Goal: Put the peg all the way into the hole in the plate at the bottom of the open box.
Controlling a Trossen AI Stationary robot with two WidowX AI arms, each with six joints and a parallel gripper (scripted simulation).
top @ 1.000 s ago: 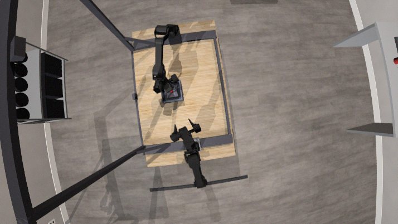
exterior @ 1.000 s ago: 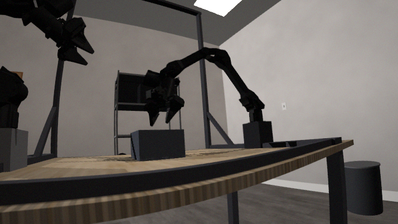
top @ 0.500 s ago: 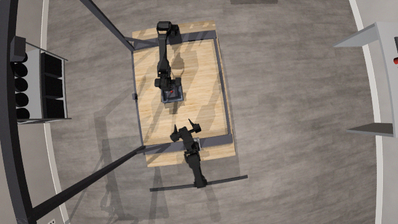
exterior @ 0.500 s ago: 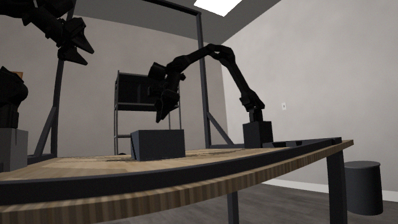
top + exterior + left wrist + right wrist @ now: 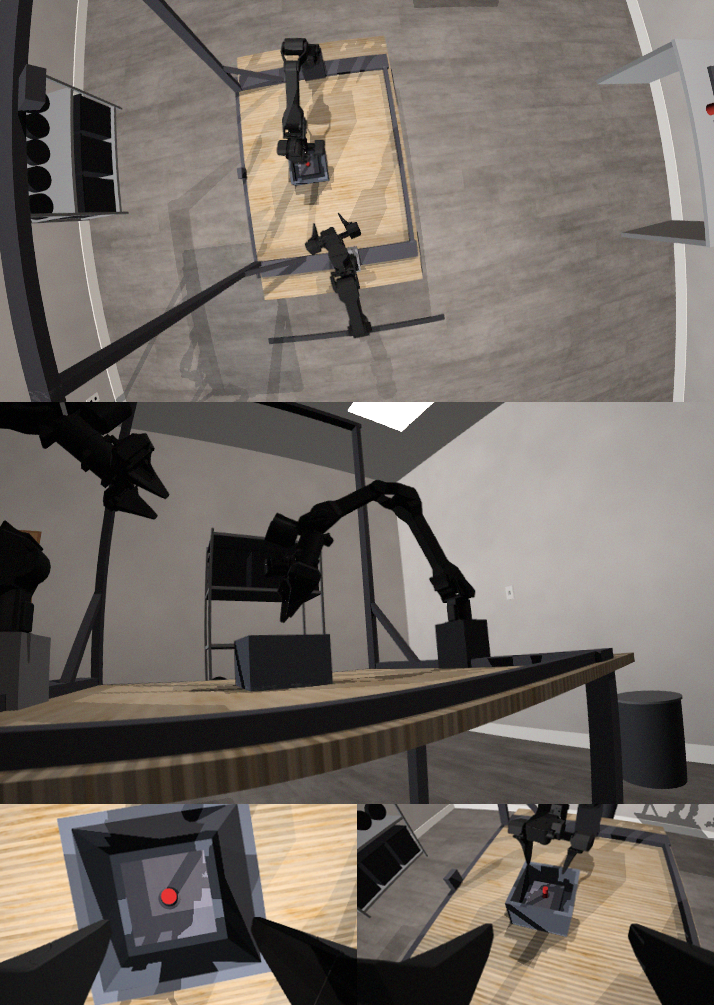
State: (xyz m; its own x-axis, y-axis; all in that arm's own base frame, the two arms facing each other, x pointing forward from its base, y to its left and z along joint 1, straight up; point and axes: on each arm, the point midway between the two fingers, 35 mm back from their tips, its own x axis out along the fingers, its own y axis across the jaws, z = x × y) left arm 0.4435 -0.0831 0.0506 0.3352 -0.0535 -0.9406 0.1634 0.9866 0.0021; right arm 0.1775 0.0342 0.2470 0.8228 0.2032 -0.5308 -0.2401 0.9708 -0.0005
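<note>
The open grey box stands on the wooden table; it also shows in the top view (image 5: 309,169), the side view (image 5: 284,661) and the right wrist view (image 5: 543,899). A red peg (image 5: 169,896) stands upright in the hole of the plate (image 5: 172,887) at the box bottom, and its red top shows in the right wrist view (image 5: 545,890) and in the top view (image 5: 308,163). My left gripper (image 5: 295,597) hangs open and empty straight above the box, clear of its rim. My right gripper (image 5: 334,225) is open and empty, raised near the table's near end, apart from the box.
A dark raised frame (image 5: 400,150) borders the table. A shelf rack (image 5: 75,155) stands on the floor beside the table. A grey cylinder bin (image 5: 650,737) stands on the floor past the table corner. A small dark block (image 5: 452,878) sits on the table edge.
</note>
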